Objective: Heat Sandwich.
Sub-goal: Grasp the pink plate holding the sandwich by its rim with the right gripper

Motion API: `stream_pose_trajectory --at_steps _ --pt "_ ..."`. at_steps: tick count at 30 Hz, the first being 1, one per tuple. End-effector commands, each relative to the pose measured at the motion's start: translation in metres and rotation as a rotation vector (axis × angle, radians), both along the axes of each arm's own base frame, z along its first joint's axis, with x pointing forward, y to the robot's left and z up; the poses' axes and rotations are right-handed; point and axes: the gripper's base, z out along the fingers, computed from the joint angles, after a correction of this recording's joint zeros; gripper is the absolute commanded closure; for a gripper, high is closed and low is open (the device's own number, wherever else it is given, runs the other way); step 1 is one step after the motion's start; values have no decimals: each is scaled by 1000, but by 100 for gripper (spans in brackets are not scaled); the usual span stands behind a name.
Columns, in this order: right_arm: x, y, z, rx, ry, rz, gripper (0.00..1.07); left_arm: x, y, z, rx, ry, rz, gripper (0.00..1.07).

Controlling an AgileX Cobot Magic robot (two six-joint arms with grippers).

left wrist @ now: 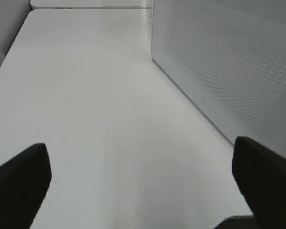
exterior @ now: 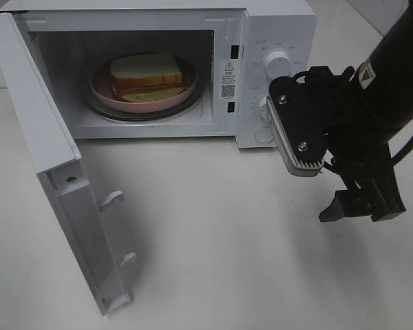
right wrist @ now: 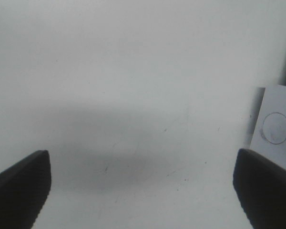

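Note:
The sandwich (exterior: 146,72), white bread with brown and pale green layers, lies on a pink plate (exterior: 100,88) inside the open microwave (exterior: 279,27). My right gripper (exterior: 361,210) hangs over the table in front of the microwave's control panel, well right of the sandwich. In the right wrist view the right gripper (right wrist: 143,191) stands open with only bare table between its fingers (right wrist: 19,186). My left gripper (left wrist: 143,191) is out of the exterior view; its wrist view shows it open and empty beside the microwave's perforated side wall (left wrist: 229,62).
The microwave door (exterior: 48,158) swings out wide to the front left, with latch hooks (exterior: 112,199) on its inner edge. Two white knobs (exterior: 279,62) sit on the control panel. The white table (exterior: 213,254) spreads in front of the microwave.

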Motion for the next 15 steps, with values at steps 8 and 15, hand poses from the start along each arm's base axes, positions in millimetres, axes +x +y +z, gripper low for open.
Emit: stream_pose_trajectory --at_steps 8,15 --pt "24 35 -2 -2 -34 61 10 -3 -1 0 0 -25 -2 9" --pt "43 62 -7 11 -49 90 11 -3 -1 0 0 -25 -2 9"
